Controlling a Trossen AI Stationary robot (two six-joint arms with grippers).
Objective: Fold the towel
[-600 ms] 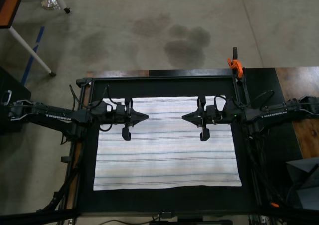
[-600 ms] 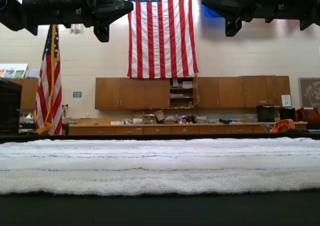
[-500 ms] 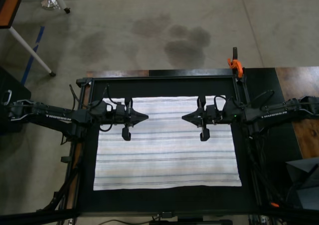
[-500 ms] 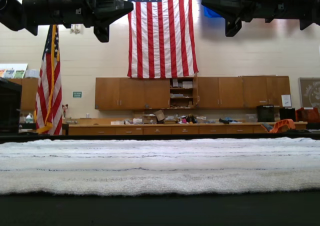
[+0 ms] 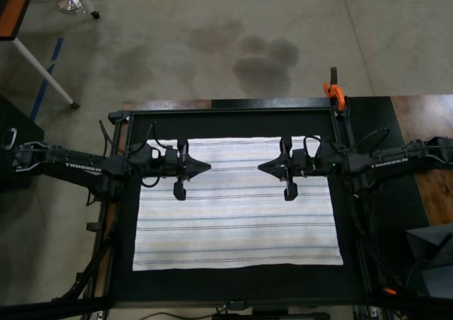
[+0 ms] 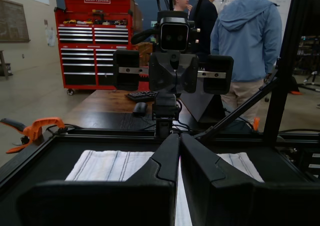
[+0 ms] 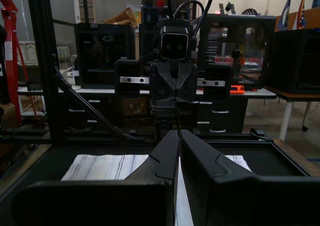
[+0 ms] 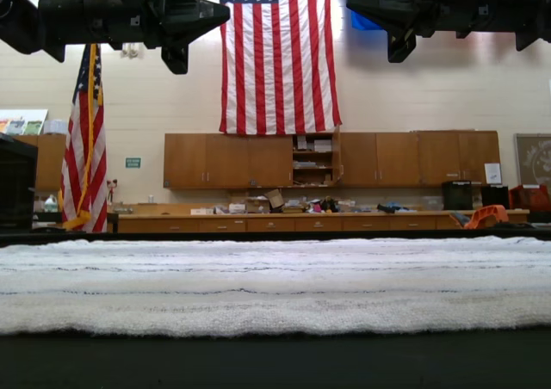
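The large white rectangular cloth towel [image 5: 237,203] with thin dark stripes lies flat beneath both grippers. The left gripper [image 5: 207,166] and right gripper [image 5: 262,168] hang above it, tips facing, fingers pressed together, holding nothing.

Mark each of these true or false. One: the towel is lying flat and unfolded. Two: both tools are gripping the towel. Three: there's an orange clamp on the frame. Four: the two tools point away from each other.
1. True. The towel lies spread flat on the black table.
2. False. The left tool and the right tool are shut on nothing; the exterior view shows both high above the cloth.
3. True. The orange clamp sits at the frame's upper right corner in the top view.
4. False. Their tips face each other across the towel.
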